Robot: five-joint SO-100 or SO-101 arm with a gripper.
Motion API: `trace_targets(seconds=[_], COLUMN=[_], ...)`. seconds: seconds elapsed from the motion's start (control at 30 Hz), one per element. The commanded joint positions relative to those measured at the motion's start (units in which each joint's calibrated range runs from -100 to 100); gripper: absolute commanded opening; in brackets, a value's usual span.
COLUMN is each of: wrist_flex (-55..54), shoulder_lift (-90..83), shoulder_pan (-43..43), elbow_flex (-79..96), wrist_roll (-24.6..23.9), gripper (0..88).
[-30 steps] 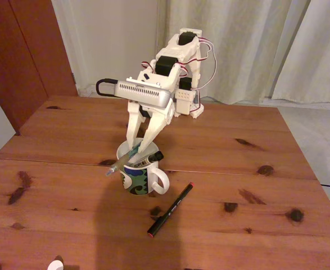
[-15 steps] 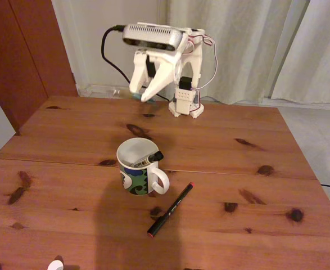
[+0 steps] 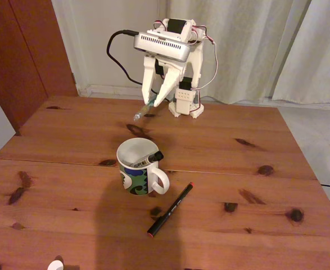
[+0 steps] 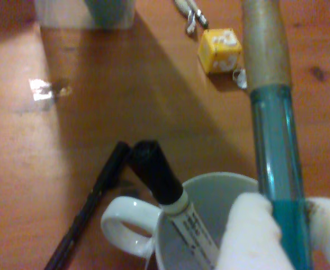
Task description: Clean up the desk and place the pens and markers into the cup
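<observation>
The hand [image 3: 152,103] hangs above the surface's [image 3: 69,140] far edge, clenched on the teal pen [image 3: 141,110]. The marker [image 3: 148,160] leans inside the cup [image 3: 138,167] mid-surface — the black pen [image 3: 170,209] lies just beside it, toward the near edge.

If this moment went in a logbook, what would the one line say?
gripper: raised behind cup, shut on teal pen | white marker: in cup | black pen: on desk

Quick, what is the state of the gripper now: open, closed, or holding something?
Gripper: closed on the teal pen, raised above the desk behind the cup.
</observation>
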Motion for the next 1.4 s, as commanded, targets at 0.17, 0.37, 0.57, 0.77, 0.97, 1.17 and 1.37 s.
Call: trace_targets(seconds=[0.17, 0.37, 0.57, 0.77, 0.97, 1.17, 1.37], wrist_flex=[5.7, 18.7, 27.3, 32.1, 38.8, 41.5, 40.8], shoulder_lift=[3.0, 10.9, 18.8, 25.0, 27.0, 26.8, 26.4], shoulder_pan=[0.0, 0.0, 0.0, 0.1, 1.4, 1.5, 1.5], elbow_flex=[-5.2, -16.1, -26.4, -31.3, -33.3, -33.5, -33.6], wrist_roll=[2.6, 4.5, 5.3, 6.9, 9.4, 10.1, 9.8], gripper=[1.0, 1.0, 1.0, 0.9, 0.9, 0.9, 0.8])
